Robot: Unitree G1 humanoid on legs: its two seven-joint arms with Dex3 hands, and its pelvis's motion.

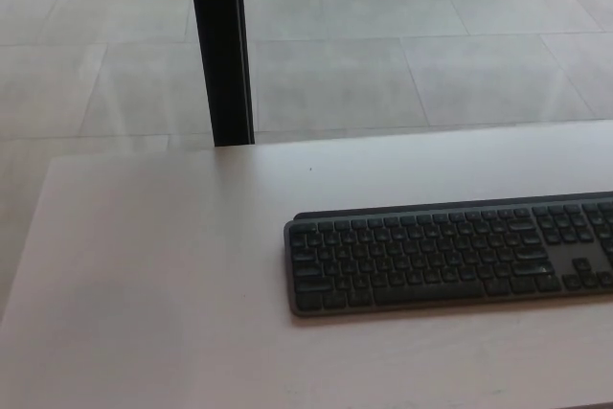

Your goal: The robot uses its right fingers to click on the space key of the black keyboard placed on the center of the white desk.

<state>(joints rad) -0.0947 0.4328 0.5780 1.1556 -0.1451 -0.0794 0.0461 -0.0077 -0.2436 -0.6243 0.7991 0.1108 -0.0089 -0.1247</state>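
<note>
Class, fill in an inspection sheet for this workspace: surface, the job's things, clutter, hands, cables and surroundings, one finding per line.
Surface: white desk, bare apart from the keyboard.
Job's things: black keyboard lying flat right of centre, its right end cut off by the picture edge; space key in the front row, untouched.
Clutter: nothing seen.
Hands: neither hand in view.
Cables: nothing seen.
Surroundings: grey tiled floor beyond the desk; a black post standing behind its far edge.

The desk (144, 275) lies bare across the left half and along the bottom of the frame, open to a hand. The keyboard (450, 254) fills the right centre, running off the right edge. A bare strip of desk lies behind it. A black post (220, 45) stands upright beyond the desk's far edge, upper left.
</note>
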